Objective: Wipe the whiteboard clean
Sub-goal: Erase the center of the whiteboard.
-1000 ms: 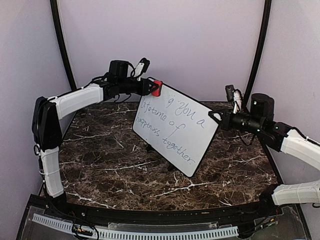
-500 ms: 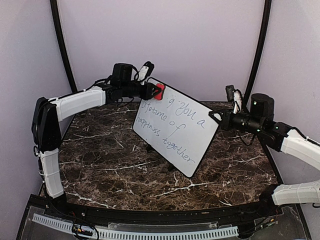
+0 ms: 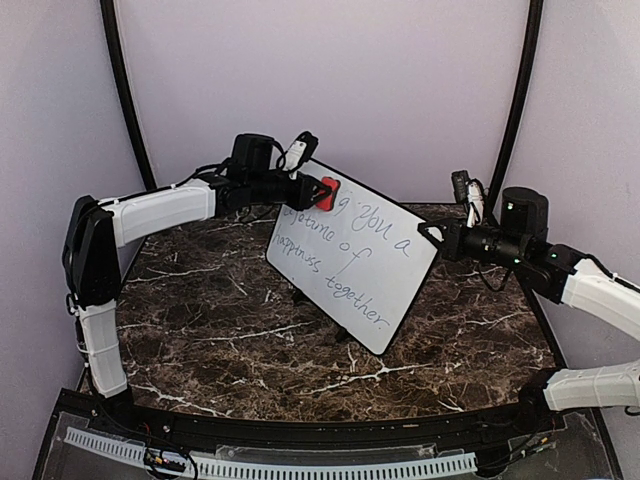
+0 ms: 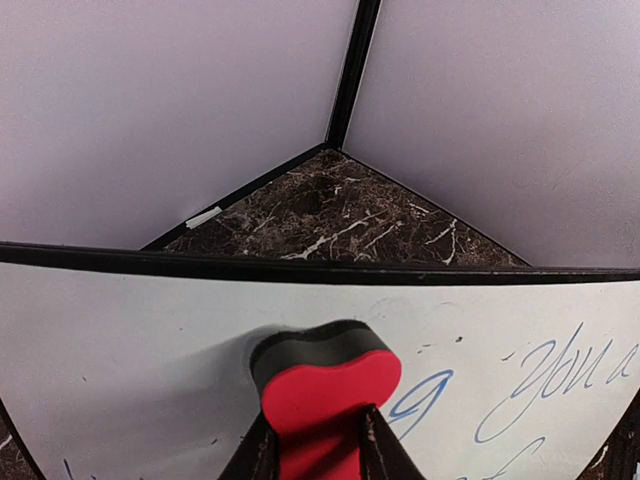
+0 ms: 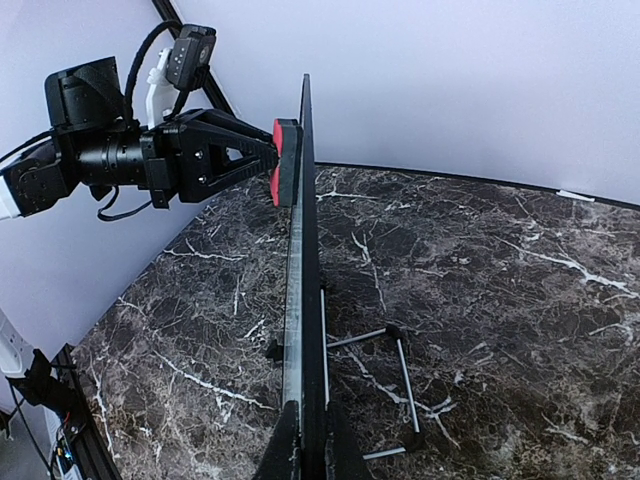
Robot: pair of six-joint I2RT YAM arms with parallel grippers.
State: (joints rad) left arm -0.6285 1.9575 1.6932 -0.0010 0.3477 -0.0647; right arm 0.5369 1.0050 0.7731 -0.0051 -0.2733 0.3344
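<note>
The left fingers (image 4: 252,458) clamped a red eraser (image 4: 330,395) pressed against the whiteboard (image 3: 350,265) near its top edge, beside blue writing. The right fingers (image 5: 282,448) pinched the whiteboard's side edge. It stood upright over the marbled surface (image 3: 200,300), with a wire stand (image 5: 405,385) behind it.

The left wrist view's bottom edge cuts off the whiteboard (image 4: 120,340) and the red eraser (image 4: 330,385). From the right wrist the board is edge-on, its writing unseen.

walls (image 3: 330,80): plain lavender | table (image 3: 200,300): dark veined marble | 2 black poles (image 3: 124,95)
</note>
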